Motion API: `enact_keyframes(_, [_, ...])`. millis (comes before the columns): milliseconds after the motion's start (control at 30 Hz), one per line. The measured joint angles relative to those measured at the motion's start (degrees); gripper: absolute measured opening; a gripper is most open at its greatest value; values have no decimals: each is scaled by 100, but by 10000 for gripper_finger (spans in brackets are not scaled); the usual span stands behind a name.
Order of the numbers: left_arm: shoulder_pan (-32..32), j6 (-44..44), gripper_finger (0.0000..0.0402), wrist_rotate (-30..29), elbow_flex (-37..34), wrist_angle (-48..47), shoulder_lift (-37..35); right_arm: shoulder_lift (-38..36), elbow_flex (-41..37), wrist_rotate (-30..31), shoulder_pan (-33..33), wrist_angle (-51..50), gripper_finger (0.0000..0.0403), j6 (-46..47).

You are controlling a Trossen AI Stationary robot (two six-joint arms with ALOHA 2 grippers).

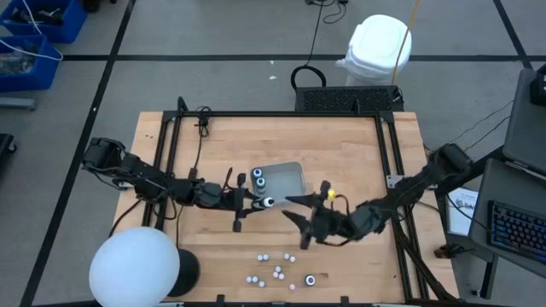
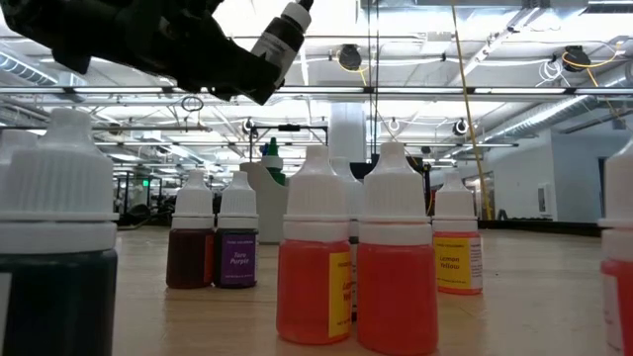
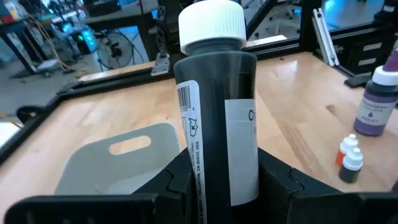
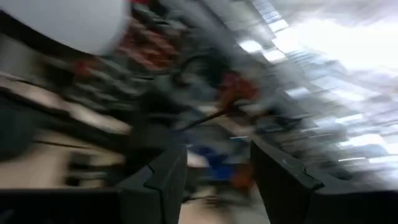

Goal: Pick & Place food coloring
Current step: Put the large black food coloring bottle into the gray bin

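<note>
- High view: the left gripper (image 1: 256,203) sits at frame centre, just below the grey tray (image 1: 286,179), jaws closed on a dark bottle (image 1: 266,202) with its white cap pointing right. Two dark bottles (image 1: 258,177) stand in the tray's left end. The right gripper (image 1: 294,223) is lower centre, fingers spread, nothing between them. Loose small bottles (image 1: 277,273) dot the bottom centre of the table (image 1: 358,153).
- Low view: top left, a gripper lifts the dark bottle (image 2: 282,38) high and tilted; white-capped bottles (image 2: 396,262) fill the foreground.
- Left wrist view: the dark bottle (image 3: 217,124) is pinched between the fingers (image 3: 280,183).
- Right wrist view: blurred; the jaws stand apart, empty.
</note>
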Motion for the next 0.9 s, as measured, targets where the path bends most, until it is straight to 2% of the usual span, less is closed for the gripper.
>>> enact_keyframes(67, [-77, 180, 114, -160, -2, 16, 0, -340, -11, -937, -175, -1193, 165, 1527])
enact_keyframes(133, [-149, 368, 114, -303, 0, 85, 0, -528, -15, -2119, -446, -2089, 165, 2821])
enact_keyframes(200, [-207, 528, 114, -398, 0, 205, 0, -541, -72, -2973, -712, -2498, 165, 3366])
enact_keyframes(233, [-229, 586, 114, -419, -2, 241, 0, -508, -158, -3159, -826, -2503, 165, 3448])
enact_keyframes(400, [-286, 947, 114, -447, 0, 344, -2, -230, -701, -3507, -1217, -1482, 168, 3054])
enact_keyframes(600, [-299, 1160, 114, -449, 0, 342, -2, -241, -1336, -4327, -1464, 215, 196, 2878])
enact_keyframes(767, [-299, 1157, 114, -447, 0, 344, -2, -197, -1554, -4329, -1617, 475, 227, 2981])
enact_keyframes(900, [-299, 1142, 114, -447, 0, 389, -2, 149, -1551, -4325, -1707, 843, 247, 3033])
